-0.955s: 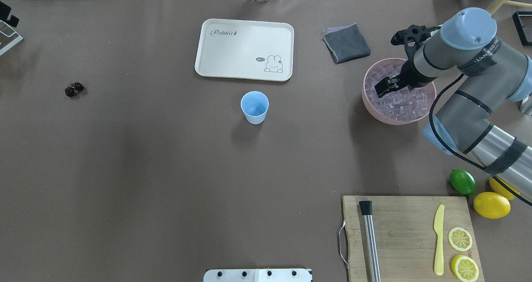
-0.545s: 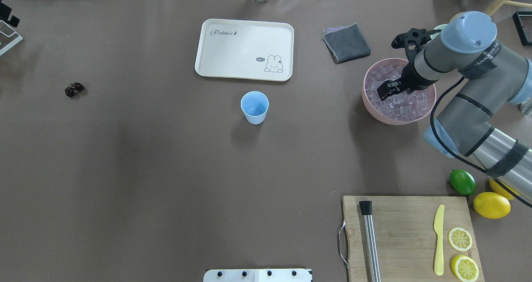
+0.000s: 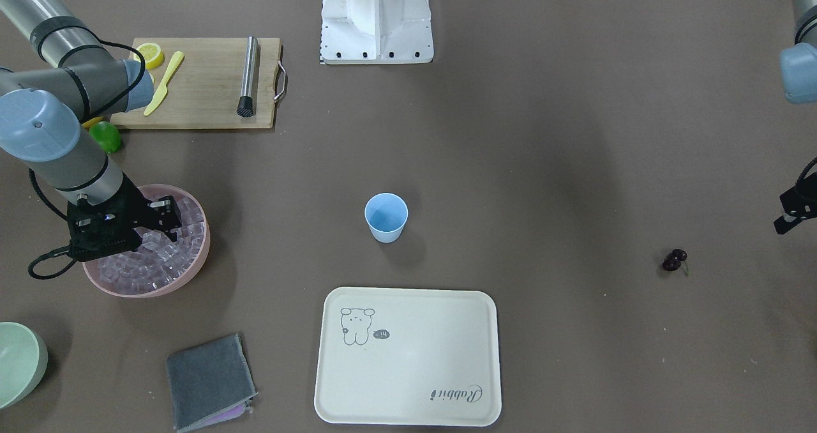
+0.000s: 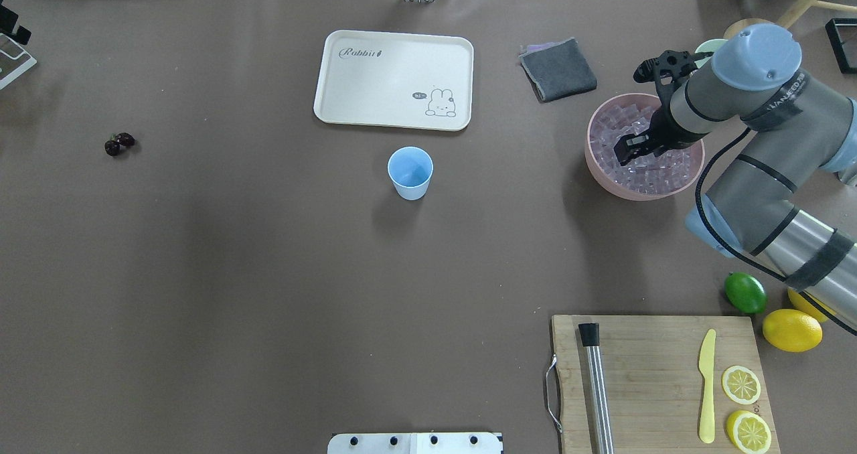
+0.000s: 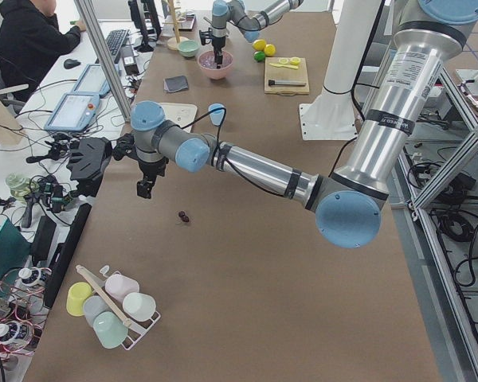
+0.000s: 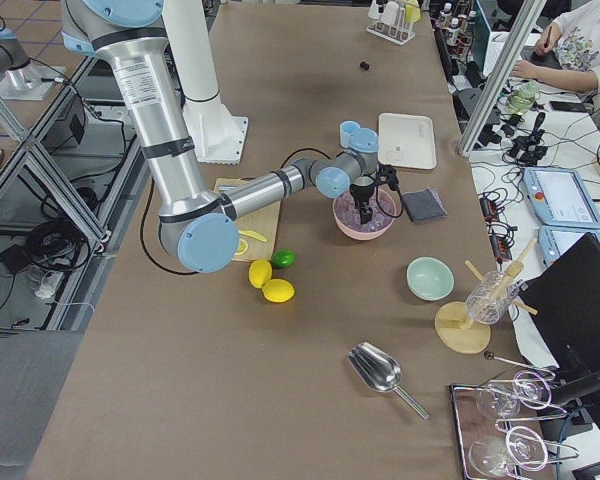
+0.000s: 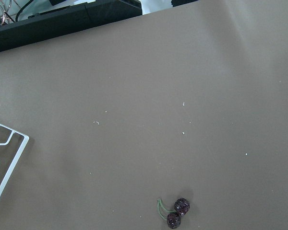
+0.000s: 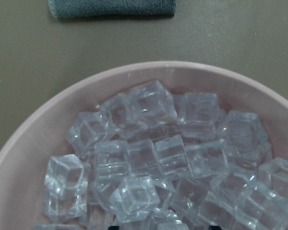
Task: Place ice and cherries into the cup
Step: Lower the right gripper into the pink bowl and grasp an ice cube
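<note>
Hovering low over the pink bowl [image 4: 604,181], the right hand [image 4: 629,149] points down into the heap of ice [image 8: 153,158], and its jaws show only as two dark tips at the bottom edge of the wrist view, well apart, with cubes lying between them: released, holding nothing. That spread looks chosen so that the fingers can drop either side of a single cube rather than push the pile about. All the ice in view lies in the bowl, at the desk's [image 4: 268,273] right end, and the cup [image 4: 410,173] stands upright and alone near the middle, just in front of the cream tray [image 4: 394,79], its mouth open to either arm; no cube shows inside it, so the task seems barely begun. The cherries [image 4: 118,143] lie joined by their stems on the bare desk far to the left, well apart from the cup. The left hand [image 3: 790,212] hangs above that end, its wrist camera looking down on the fruit, probably parked there to take the cherries once the ice is in; it is released.
</note>
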`<state>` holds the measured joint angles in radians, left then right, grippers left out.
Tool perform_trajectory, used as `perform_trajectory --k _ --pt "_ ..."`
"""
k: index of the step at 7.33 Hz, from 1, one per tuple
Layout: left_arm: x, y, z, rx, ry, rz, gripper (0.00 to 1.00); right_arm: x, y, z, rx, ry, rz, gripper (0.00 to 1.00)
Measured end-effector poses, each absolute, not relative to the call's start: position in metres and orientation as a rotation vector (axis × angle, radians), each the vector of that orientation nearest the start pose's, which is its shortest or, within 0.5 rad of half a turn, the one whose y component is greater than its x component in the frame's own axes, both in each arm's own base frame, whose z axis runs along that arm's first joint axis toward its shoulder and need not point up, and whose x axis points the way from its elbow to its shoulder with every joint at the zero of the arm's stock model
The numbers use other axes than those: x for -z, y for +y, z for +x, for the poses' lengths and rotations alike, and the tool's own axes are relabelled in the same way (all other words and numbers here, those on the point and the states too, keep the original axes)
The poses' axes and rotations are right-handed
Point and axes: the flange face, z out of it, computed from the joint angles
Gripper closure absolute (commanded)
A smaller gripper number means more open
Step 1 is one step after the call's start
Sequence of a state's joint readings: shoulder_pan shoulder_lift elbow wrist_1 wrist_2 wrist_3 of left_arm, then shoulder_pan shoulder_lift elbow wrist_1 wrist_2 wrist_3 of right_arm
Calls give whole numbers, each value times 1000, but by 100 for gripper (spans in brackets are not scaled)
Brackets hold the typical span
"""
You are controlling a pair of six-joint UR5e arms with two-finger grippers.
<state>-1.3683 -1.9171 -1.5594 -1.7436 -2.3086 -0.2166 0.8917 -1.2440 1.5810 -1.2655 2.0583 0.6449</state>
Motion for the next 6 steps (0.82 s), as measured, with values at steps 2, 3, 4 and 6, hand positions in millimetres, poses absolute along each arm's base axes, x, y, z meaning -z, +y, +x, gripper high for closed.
perform_trajectory --k 2,3,4,6 --pt "-449 -637 63 -174 807 325 2 -448 -549 -332 184 -757 205 61" --pt "-449 -637 63 -174 807 325 2 -448 -548 -332 183 -757 204 68" --pt "-450 -637 63 -174 807 325 2 -448 -548 -331 182 -758 205 79" --pt "-450 -636 63 -174 807 325 2 -442 -547 -330 184 -764 209 100"
